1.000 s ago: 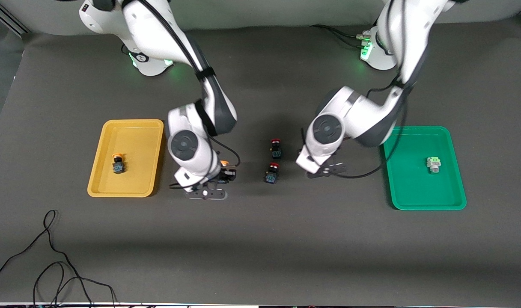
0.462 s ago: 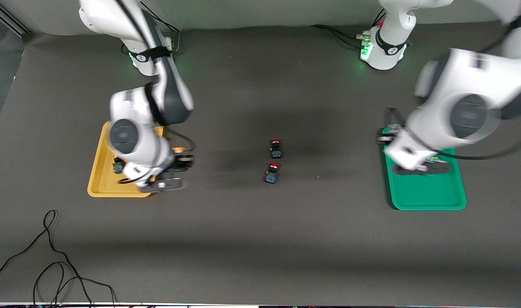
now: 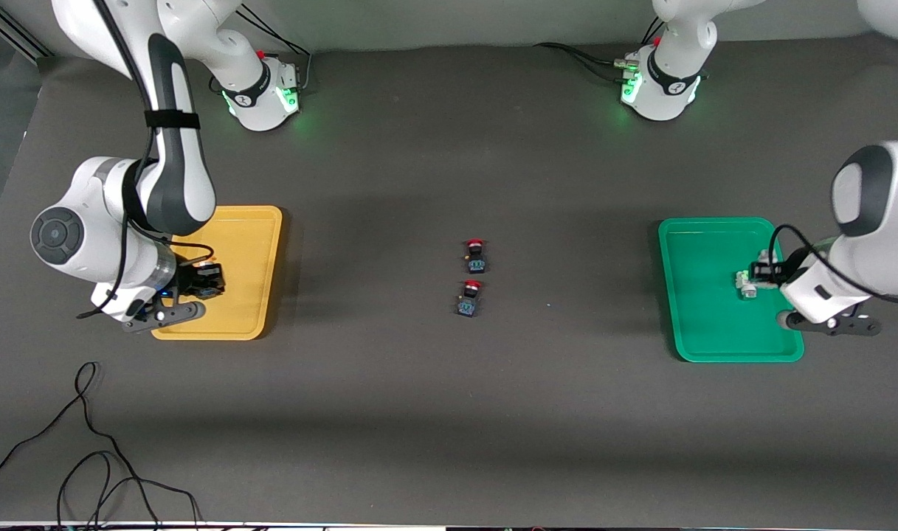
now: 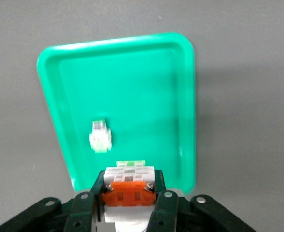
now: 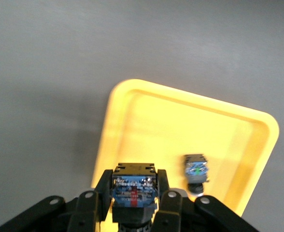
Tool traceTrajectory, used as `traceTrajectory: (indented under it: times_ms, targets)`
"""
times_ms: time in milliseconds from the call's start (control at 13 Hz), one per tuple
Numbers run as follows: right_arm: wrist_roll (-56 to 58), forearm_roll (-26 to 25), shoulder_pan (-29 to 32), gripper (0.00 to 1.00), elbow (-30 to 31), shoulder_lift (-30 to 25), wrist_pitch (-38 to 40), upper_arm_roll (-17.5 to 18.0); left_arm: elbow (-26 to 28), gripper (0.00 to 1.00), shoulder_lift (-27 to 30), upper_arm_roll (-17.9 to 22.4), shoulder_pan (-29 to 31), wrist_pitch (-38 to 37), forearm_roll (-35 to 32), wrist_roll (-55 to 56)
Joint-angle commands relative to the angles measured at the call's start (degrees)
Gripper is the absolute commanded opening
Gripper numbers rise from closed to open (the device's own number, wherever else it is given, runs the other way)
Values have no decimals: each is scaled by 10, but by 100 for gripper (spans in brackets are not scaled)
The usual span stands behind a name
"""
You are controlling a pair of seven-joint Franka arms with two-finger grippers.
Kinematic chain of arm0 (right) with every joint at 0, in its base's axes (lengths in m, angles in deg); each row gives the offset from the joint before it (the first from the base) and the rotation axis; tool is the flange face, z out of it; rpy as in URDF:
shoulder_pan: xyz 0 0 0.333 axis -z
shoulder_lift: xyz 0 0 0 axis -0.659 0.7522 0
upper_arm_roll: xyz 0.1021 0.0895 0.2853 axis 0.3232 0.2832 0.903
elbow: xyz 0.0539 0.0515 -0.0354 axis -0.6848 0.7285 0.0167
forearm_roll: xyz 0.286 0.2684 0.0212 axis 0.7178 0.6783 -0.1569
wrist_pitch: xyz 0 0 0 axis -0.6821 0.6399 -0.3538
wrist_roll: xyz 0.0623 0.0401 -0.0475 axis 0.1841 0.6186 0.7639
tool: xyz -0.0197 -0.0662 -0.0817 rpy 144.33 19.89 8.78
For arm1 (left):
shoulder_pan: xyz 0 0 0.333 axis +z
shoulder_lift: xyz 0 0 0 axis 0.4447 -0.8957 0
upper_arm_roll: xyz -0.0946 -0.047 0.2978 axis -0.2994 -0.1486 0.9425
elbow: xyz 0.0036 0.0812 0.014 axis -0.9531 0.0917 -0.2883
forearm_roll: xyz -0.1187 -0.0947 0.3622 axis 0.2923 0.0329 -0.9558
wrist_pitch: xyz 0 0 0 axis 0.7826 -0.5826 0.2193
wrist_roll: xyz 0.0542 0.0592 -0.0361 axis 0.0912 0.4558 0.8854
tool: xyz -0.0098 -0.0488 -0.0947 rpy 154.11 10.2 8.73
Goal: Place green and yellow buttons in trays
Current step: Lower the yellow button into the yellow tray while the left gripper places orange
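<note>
My right gripper [image 3: 198, 280] is over the yellow tray [image 3: 249, 243], shut on a yellow-capped black-blue button [image 5: 134, 188]. Another black-blue button [image 5: 196, 171] lies in the yellow tray [image 5: 147, 121]; the front view hides it under the gripper. My left gripper [image 3: 766, 271] is over the green tray [image 3: 707, 324], shut on a white-bodied button with an orange mark [image 4: 130, 181]. A white button with a light green mark [image 4: 100, 137] lies in the green tray [image 4: 147, 87] and also shows in the front view [image 3: 747, 286].
Two red-capped black-blue switches [image 3: 476, 254] [image 3: 469, 297] stand mid-table between the trays. Loose black cables [image 3: 87, 442] lie near the front edge at the right arm's end. The arm bases [image 3: 260, 88] [image 3: 659, 81] stand along the back.
Both arms have swung outward from the middle, each carrying its button: the right gripper to over the yellow tray, the left gripper to over the green tray.
</note>
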Motion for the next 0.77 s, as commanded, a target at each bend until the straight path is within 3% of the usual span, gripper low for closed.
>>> traceTrajectory:
  times_ms: [0,308,462,538,615,692]
  targets:
    - [18,29,-17,27,114,-7,-144,6,123,0,7,-7,7,138,-8,2]
    - [103,176,-17,27,121,68,-165,31,207,0,-31,-3,21,291,-8,5]
    - [124,205,-17,28,120,78,-164,31,223,0,-45,-2,24,333,-8,6]
    - [122,205,-18,44,115,78,-160,31,223,0,-46,-2,24,333,-8,6]
    - [117,205,-18,88,114,78,-159,31,223,0,-47,-2,24,334,-8,6]
    - [113,205,-18,100,109,73,-157,31,223,0,-50,-2,24,334,-8,6]
